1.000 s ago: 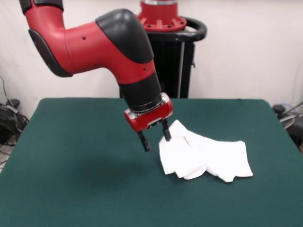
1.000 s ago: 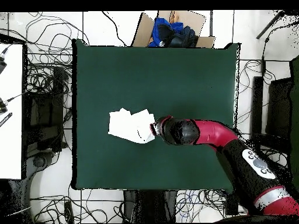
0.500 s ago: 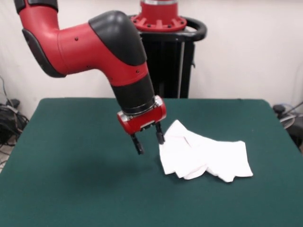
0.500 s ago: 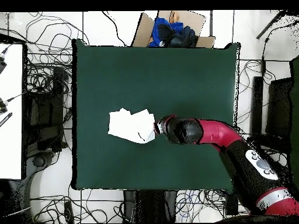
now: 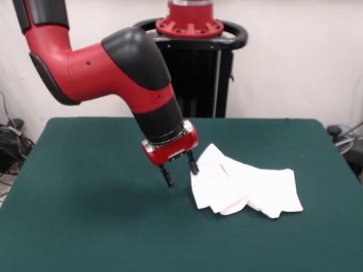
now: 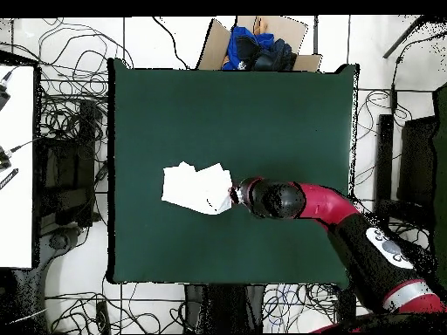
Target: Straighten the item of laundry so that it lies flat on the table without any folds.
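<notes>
Folded white shirt (image 5: 245,187) lies just beside the open claw (image 5: 181,172)

One camera faces the gripper (image 5: 181,172) across the table (image 5: 85,226) from close by, another looks straight down from high above; both share the tabletop.

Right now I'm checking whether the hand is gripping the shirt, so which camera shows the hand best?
The front view: the hand shows from the side, fingers spread and empty, beside the laundry's edge. In the overhead view the arm's wrist covers most of the hand, so only a sliver shows beside the laundry.
</notes>
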`<state>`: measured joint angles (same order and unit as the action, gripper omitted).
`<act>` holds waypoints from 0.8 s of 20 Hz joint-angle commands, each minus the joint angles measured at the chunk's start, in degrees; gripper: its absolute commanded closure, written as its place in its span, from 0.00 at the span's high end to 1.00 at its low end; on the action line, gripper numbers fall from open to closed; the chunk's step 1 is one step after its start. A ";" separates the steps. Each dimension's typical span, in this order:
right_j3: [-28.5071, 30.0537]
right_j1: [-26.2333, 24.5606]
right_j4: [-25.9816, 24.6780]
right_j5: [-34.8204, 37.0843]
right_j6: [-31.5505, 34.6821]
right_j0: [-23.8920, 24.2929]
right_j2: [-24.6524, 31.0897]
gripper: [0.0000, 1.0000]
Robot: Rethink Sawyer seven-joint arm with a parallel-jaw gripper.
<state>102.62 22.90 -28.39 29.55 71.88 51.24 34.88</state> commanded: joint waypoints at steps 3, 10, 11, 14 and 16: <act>-3.77 -3.85 -4.37 2.68 -7.98 0.50 3.04 1.00; -3.35 -4.89 -5.72 1.38 -7.64 1.59 4.09 1.00; -3.41 -4.98 -5.84 1.40 -7.56 1.63 4.19 1.00; -3.14 -5.13 -6.04 0.71 -7.36 2.06 4.72 1.00; -2.74 -5.19 -6.06 0.09 -7.33 2.51 5.34 1.00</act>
<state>102.59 19.59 -30.69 29.54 71.88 53.95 35.55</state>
